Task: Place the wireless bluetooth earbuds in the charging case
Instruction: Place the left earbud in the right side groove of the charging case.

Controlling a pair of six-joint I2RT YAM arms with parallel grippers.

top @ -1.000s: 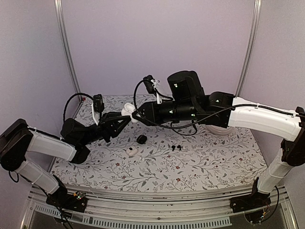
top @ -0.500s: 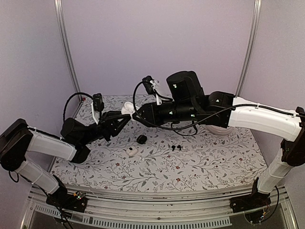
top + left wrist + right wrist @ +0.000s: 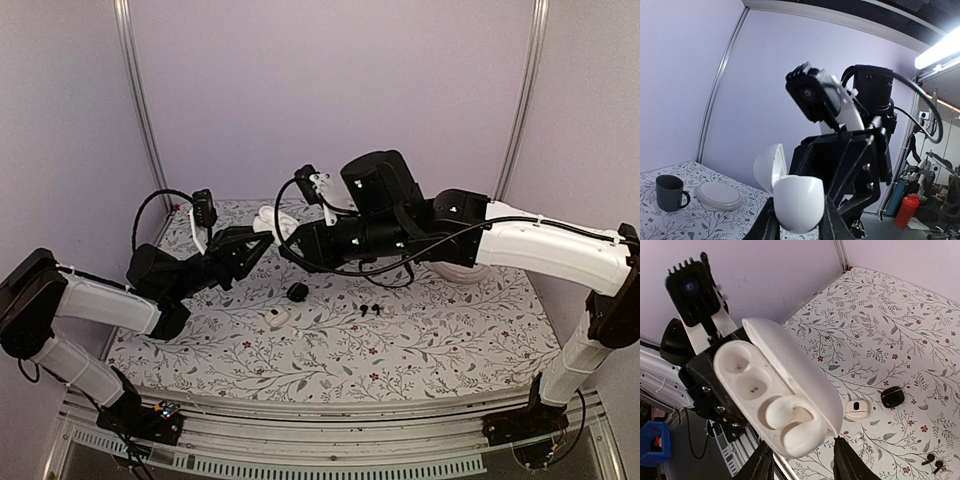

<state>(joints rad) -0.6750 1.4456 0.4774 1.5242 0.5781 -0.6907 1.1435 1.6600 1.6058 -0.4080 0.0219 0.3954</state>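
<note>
Left wrist: L fingers [image 3: 832,225] pinch open charging case [image 3: 797,202]; R fingers [image 3: 846,465] seemingly spread.

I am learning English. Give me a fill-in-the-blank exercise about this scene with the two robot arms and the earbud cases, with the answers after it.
1. The left gripper is shut on the white egg-shaped plastic charging case, whose lid stands ___.
2. The tiny black plastic earbuds lying on the floral table number ___.
3. The dark handled mug stands ___, not tipped over.
Answers: open; two; upright.
</note>
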